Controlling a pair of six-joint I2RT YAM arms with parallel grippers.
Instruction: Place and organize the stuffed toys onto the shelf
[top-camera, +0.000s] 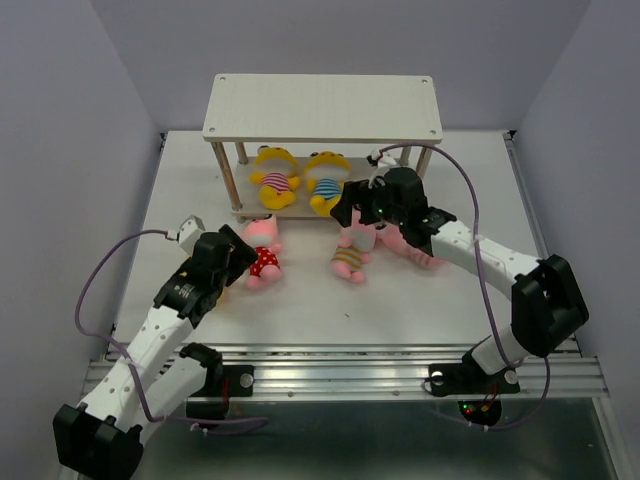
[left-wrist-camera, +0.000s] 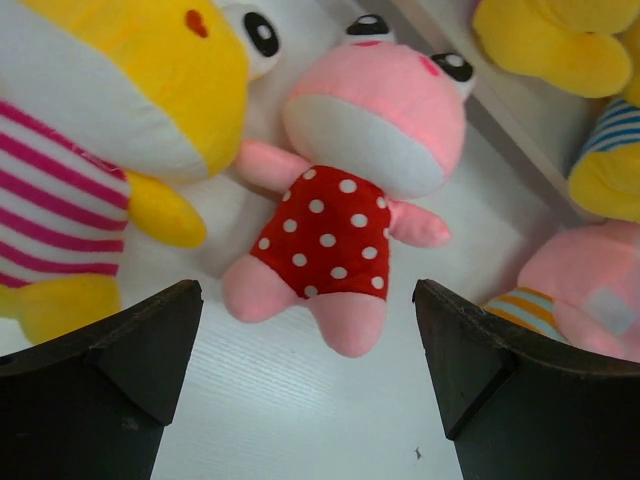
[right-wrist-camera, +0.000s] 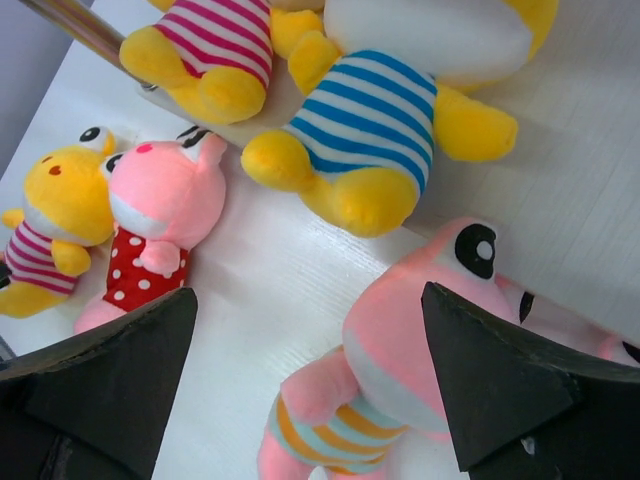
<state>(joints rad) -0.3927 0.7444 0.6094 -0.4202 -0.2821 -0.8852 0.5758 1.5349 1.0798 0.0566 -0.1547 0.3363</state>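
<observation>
Left gripper (left-wrist-camera: 305, 295), right gripper (right-wrist-camera: 308, 300): jaws apart, empty. Centre your left over polka-dot doll (left-wrist-camera: 330, 230), grip belly; shelf (top-camera: 320, 105) at 1 o'clock.

pink polka-dot toy (left-wrist-camera: 335, 225): supine, just ahead of left gripper (left-wrist-camera: 305, 300) | blue-striped yellow toy (right-wrist-camera: 370, 120): on shelf (top-camera: 322, 105) (lower board), beyond right gripper (right-wrist-camera: 310, 292)

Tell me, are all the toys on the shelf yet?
Not yet. Done: the pink-striped yellow toy and blue-striped yellow toy lie on the lower board of the shelf. In hand: nothing; the left gripper and right gripper are open. Left: four on the table, the polka-dot toy, another yellow toy, an orange-striped pink toy and one more pink toy.
</observation>
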